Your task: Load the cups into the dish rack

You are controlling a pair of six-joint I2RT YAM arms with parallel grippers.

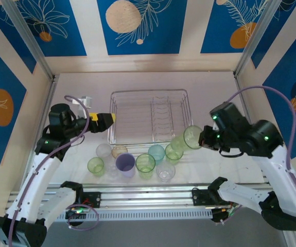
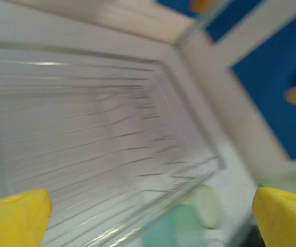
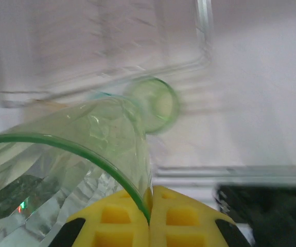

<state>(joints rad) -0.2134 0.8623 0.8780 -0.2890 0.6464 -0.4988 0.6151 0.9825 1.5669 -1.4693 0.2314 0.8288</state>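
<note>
Table [image 1: 214,98]: cups [image 1: 145,163] near dish rack [image 1: 137,119]; right jaws pinching green cup [image 1: 192,137], left jaws apart.

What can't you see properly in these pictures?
1. Left wrist view: cups past the dish rack are blurred and cut by the bottom edge.
2. Right wrist view: the green cup runs off the left edge; blur smears the dish rack.
3. Top view: clear cups are too faint to count.

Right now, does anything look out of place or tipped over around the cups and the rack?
Only one thing: the green cup is tipped sideways, pinched at its rim by the right gripper, near the dish rack's front right corner. The other cups stand upright; nothing looks spilled or broken.
</note>
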